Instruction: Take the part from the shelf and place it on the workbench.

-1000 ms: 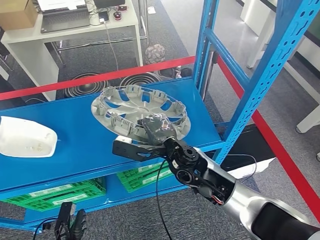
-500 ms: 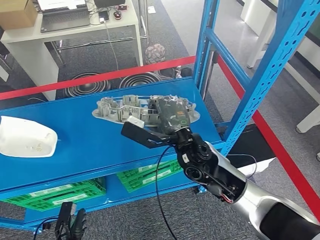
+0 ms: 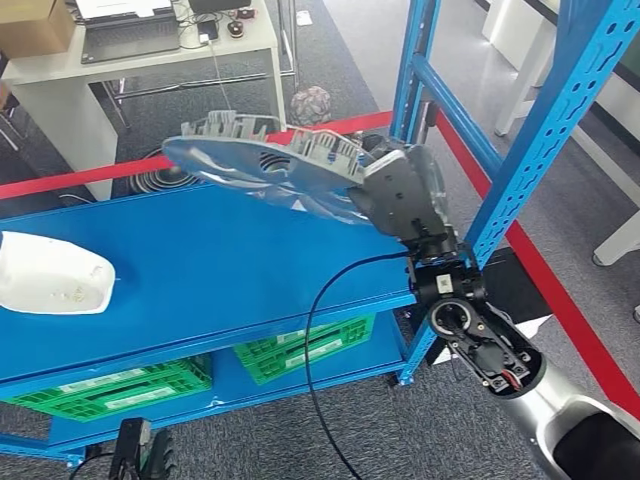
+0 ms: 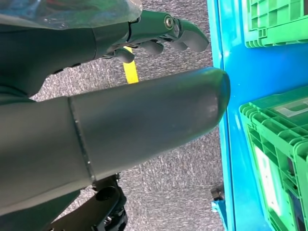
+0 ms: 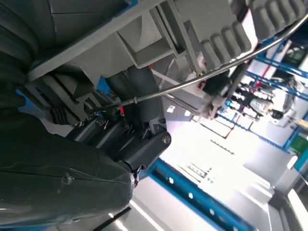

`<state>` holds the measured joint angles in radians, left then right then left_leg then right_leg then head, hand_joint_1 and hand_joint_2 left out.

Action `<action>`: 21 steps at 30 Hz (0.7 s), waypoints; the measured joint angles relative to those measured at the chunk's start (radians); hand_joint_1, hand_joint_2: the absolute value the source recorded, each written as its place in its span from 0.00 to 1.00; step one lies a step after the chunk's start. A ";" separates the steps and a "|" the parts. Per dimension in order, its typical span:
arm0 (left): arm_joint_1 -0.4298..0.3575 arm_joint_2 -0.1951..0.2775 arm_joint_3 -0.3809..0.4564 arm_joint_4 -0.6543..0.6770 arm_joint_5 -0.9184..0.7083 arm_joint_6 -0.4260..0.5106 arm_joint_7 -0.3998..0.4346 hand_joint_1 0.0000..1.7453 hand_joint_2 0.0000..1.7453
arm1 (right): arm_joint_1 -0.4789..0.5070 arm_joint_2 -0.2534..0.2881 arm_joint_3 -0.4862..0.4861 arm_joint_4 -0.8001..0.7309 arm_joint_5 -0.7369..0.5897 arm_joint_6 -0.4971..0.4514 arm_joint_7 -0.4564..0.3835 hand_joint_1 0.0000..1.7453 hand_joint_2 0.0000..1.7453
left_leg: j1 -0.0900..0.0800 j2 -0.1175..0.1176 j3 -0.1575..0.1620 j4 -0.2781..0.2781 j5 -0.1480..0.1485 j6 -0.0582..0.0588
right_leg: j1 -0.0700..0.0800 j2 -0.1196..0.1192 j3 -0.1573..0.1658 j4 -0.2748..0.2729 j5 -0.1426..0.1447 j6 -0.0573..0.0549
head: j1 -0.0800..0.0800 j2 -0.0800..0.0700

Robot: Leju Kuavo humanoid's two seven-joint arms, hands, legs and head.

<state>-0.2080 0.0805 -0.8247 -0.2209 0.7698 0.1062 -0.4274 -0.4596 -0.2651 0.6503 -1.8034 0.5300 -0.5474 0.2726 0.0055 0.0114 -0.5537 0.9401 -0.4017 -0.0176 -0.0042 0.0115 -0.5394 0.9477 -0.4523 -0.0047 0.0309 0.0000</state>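
Grey round plastic wheel cover [image 3: 264, 160] with ribbed clips, hovering tilted above the smooth blue shelf [image 3: 226, 270], right hand [image 3: 404, 190] gripping its rim, fingers [image 5: 141, 94] closing around it, left hand [image 4: 109, 125] hanging empty, fingers apart, near green slotted crates [image 4: 279, 144].

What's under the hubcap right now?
The hubcap, held by the right hand, hangs in the air above the back edge of the blue shelf. Nothing lies on the shelf beneath it. It hides part of the floor and red tape behind.

Grey part [image 3: 264, 165] (blue shelf [image 3: 204, 270], green crates [image 3: 302, 350])
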 joint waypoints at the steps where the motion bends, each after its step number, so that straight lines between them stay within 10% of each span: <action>1: 0.002 -0.001 0.000 0.000 0.001 0.000 -0.002 0.00 0.00 | 0.002 -0.012 -0.015 -0.017 -0.006 0.000 0.000 1.00 1.00 | 0.000 0.000 0.000 0.000 0.000 0.000 | 0.000 0.000 0.000 0.000 0.000 0.000 | 0.000 0.000; 21: 0.029 -0.014 0.000 0.000 0.016 0.012 -0.017 0.00 0.00 | -0.027 -0.170 -0.152 -0.198 -0.093 -0.045 0.058 1.00 1.00 | 0.000 -0.001 0.000 0.000 -0.001 0.001 | 0.000 -0.001 0.000 0.000 0.000 0.001 | 0.000 0.000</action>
<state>-0.1786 0.0668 -0.8247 -0.2209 0.7855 0.1179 -0.4440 -0.4864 -0.4355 0.4981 -2.0009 0.4373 -0.5921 0.3303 0.0053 0.0102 -0.5542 0.9398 -0.4023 -0.0165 -0.0043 0.0101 -0.5393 0.9474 -0.4523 -0.0041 0.0309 0.0000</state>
